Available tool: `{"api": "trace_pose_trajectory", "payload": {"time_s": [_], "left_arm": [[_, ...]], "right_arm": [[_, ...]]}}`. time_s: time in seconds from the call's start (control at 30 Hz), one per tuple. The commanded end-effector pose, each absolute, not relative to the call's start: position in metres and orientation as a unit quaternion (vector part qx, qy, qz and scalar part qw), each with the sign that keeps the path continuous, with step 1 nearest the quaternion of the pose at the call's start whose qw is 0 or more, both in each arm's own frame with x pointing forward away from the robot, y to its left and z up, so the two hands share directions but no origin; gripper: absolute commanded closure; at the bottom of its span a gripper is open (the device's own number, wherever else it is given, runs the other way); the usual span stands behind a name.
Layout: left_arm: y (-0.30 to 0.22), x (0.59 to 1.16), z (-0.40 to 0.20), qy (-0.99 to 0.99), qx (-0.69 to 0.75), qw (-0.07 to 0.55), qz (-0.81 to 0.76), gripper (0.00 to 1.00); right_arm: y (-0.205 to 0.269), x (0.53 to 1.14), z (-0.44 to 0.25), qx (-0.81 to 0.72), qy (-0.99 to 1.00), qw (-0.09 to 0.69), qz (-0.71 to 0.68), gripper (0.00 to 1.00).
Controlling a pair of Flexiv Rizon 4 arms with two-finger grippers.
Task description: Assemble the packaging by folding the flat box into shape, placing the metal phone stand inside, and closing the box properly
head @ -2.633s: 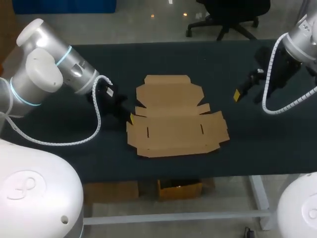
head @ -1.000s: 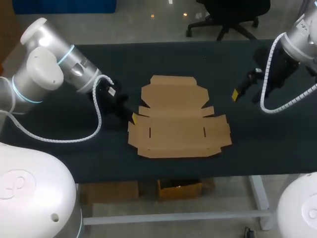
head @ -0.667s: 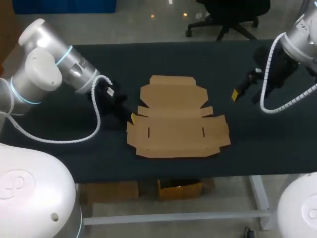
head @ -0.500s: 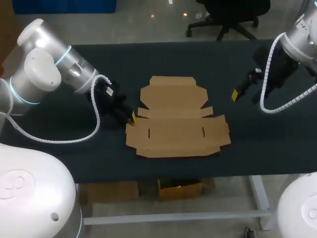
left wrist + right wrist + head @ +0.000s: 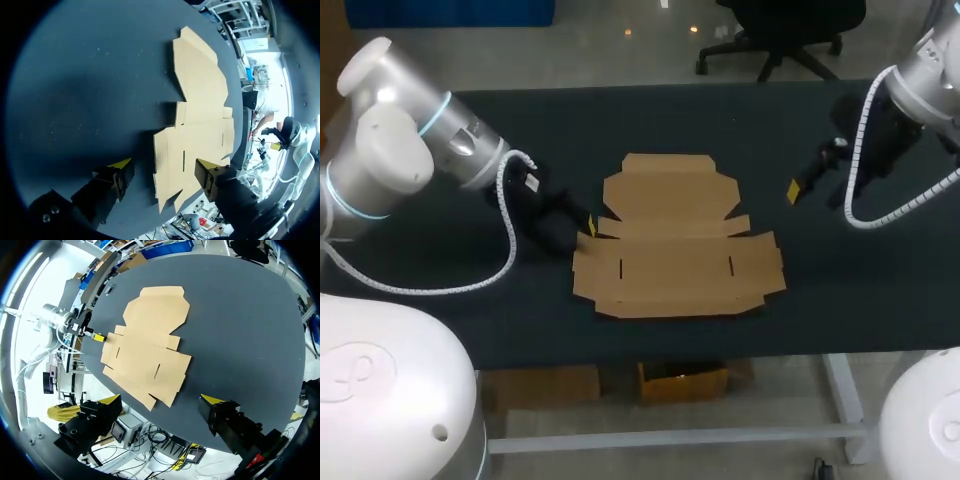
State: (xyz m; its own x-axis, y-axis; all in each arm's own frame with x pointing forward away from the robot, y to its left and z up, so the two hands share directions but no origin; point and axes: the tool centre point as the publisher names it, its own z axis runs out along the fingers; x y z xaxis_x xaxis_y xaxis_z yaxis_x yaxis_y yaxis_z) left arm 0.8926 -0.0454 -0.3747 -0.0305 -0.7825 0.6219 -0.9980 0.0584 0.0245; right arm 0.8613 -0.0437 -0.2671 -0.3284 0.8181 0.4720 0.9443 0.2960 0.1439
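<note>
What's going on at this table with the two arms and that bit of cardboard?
Two robot arms are about to fold a cardboard box. It lies flat and unfolded on the dark table. The left arm's fingers sit low at the box's left edge, open on either side of it. The right arm's fingers hang open off to the right, clear of the cardboard. Nothing is folded yet.

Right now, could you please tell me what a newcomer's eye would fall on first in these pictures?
The flat brown cardboard box lies unfolded in the middle of the dark table. The left arm's yellow-tipped fingers stand open at the box's left edge. The right arm's yellow-tipped fingers, also open, hang over the table's right part, well apart from the box.
</note>
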Motion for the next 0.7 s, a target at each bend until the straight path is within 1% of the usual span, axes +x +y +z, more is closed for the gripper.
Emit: {"api": "trace_pose_trajectory", "payload": {"time_s": [0.03, 0.1, 0.2, 0.33, 0.43, 0.53, 0.6, 0.67, 0.7], "left_arm": [[-0.042, 0.878, -0.371, -0.680, 0.653, 0.237, 0.234, 0.37], [-0.042, 0.874, -0.372, -0.680, 0.653, 0.233, 0.239, 0.39], [-0.045, 0.870, -0.375, -0.676, 0.657, 0.224, 0.248, 0.36], [-0.046, 0.870, -0.380, -0.675, 0.655, 0.227, 0.254, 0.37], [-0.049, 0.871, -0.383, -0.674, 0.653, 0.230, 0.257, 0.42], [-0.051, 0.871, -0.385, -0.674, 0.651, 0.234, 0.261, 0.43], [-0.052, 0.871, -0.386, -0.675, 0.647, 0.236, 0.264, 0.48], [-0.055, 0.872, -0.387, -0.675, 0.647, 0.236, 0.264, 0.50], [-0.056, 0.873, -0.388, -0.676, 0.647, 0.237, 0.263, 0.55]], "right_arm": [[-0.044, 0.861, -0.267, -0.558, -0.790, 0.158, -0.201, 0.00], [-0.044, 0.861, -0.267, -0.558, -0.789, 0.158, -0.202, 0.00], [-0.043, 0.862, -0.268, -0.557, -0.789, 0.160, -0.202, 0.00], [-0.042, 0.863, -0.268, -0.555, -0.791, 0.160, -0.202, 0.00], [-0.043, 0.862, -0.269, -0.555, -0.791, 0.160, -0.201, 0.00], [-0.043, 0.861, -0.269, -0.557, -0.790, 0.161, -0.201, 0.00], [-0.044, 0.861, -0.269, -0.558, -0.789, 0.161, -0.201, 0.00], [-0.044, 0.861, -0.269, -0.558, -0.789, 0.161, -0.200, 0.00], [-0.044, 0.861, -0.269, -0.558, -0.789, 0.160, -0.200, 0.00]]}}
